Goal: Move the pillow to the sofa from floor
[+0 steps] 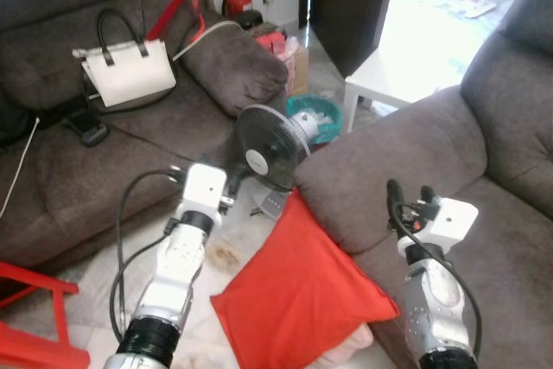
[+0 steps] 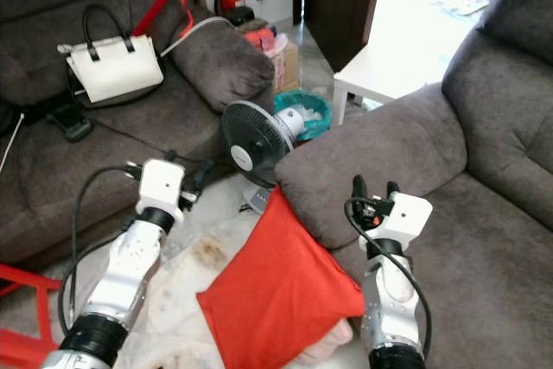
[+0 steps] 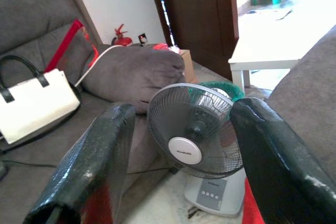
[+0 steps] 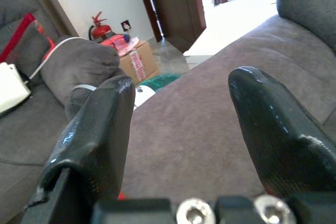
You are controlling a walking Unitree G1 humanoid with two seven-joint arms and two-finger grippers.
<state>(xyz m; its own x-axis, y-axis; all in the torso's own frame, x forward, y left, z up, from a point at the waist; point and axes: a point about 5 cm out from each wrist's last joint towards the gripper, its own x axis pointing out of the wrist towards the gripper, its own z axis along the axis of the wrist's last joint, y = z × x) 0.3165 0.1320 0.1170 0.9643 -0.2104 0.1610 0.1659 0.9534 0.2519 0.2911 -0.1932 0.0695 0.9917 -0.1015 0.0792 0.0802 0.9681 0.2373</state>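
Note:
A red pillow [image 1: 298, 291] lies on the floor and leans against the front of the grey sofa arm [image 1: 389, 166] on my right. My left gripper [image 1: 234, 181] hovers over the floor to the pillow's upper left, open and holding nothing, pointing at a standing fan [image 3: 191, 129]. My right gripper [image 1: 409, 194] is raised above the right sofa's seat, just right of the pillow's top corner, open with nothing between its fingers [image 4: 94, 129]. Neither gripper touches the pillow.
The black fan [image 1: 272, 149] stands on the floor right behind the pillow. A second grey sofa [image 1: 112, 162] on the left carries a white handbag [image 1: 130, 71]. A green basket [image 1: 315, 114], a white table [image 1: 406, 75] and a red stool [image 1: 34, 317] surround the floor strip.

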